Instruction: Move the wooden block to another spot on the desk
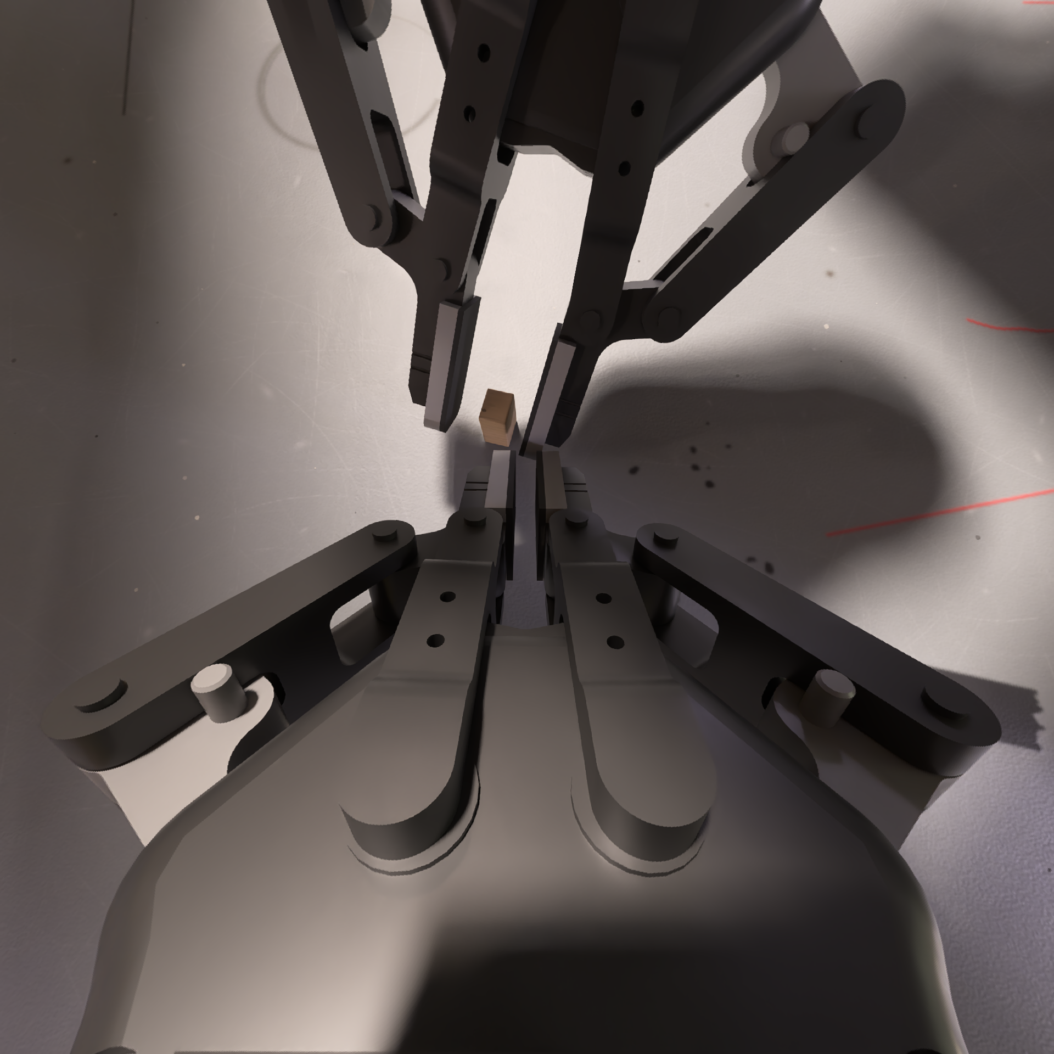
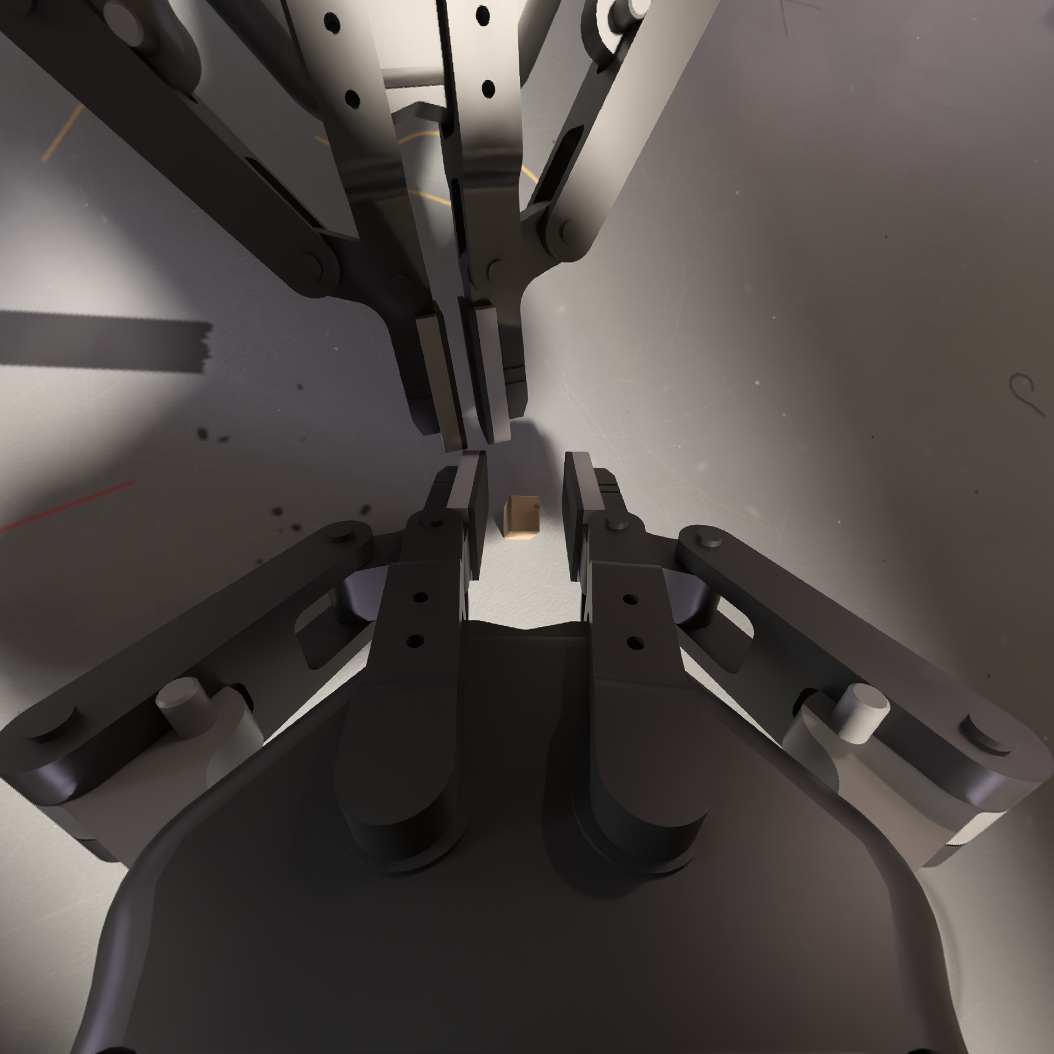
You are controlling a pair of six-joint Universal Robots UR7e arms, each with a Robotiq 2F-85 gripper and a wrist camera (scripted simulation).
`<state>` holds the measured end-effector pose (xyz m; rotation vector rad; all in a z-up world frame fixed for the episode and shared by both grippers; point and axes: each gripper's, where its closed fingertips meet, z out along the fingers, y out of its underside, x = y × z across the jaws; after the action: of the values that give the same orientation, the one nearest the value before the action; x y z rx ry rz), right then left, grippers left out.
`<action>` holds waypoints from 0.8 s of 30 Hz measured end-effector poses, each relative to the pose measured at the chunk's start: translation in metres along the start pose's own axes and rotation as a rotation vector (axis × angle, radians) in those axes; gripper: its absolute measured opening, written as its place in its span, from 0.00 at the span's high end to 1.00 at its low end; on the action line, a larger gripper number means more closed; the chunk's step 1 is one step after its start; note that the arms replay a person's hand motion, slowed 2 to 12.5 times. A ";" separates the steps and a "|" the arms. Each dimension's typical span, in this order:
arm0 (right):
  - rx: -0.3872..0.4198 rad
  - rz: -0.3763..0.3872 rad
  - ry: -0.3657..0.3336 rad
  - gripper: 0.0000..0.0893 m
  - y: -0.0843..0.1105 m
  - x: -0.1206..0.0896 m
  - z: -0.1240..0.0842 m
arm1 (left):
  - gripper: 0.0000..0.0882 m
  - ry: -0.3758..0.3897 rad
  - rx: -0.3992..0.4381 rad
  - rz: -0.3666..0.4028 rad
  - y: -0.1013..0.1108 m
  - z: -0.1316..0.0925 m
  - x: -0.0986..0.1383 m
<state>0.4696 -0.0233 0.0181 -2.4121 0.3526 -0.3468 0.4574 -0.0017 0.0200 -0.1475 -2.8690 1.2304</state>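
Wooden block (image 2: 521, 517) on desk (image 2: 798, 399) | right gripper (image 2: 525, 485) spread around it | left gripper (image 1: 526, 463) nearly pressed together

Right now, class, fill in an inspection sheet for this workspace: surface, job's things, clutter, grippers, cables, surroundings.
Surface: pale desk, scuffed, dark specks, thin red lines.
Job's things: block on the desk, ungripped.
Clutter: nothing seen.
Grippers: right gripper open, fingers either side of the block; left gripper nearly closed, tips just short of the block.
Cables: nothing seen.
Surroundings: only desk and shadows in view.
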 end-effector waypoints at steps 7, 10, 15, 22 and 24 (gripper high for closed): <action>-0.005 0.016 -0.012 0.75 0.001 0.000 0.002 | 0.93 0.005 -0.013 -0.004 0.002 0.001 -0.001; -0.012 0.015 -0.017 0.76 0.001 -0.001 0.003 | 0.94 0.008 -0.020 -0.009 0.003 0.001 -0.001; -0.017 0.010 -0.027 0.77 0.001 -0.002 0.004 | 0.94 0.011 -0.036 -0.002 0.003 0.001 -0.001; -0.038 0.001 -0.039 0.79 0.001 -0.002 0.006 | 0.95 0.006 -0.046 -0.003 0.006 0.001 -0.002; -0.045 -0.003 -0.041 0.80 0.001 -0.002 0.007 | 0.95 0.004 -0.046 -0.005 0.007 0.001 -0.002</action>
<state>0.4695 -0.0194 0.0119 -2.4600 0.3421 -0.2933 0.4596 0.0021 0.0147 -0.1439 -2.8933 1.1627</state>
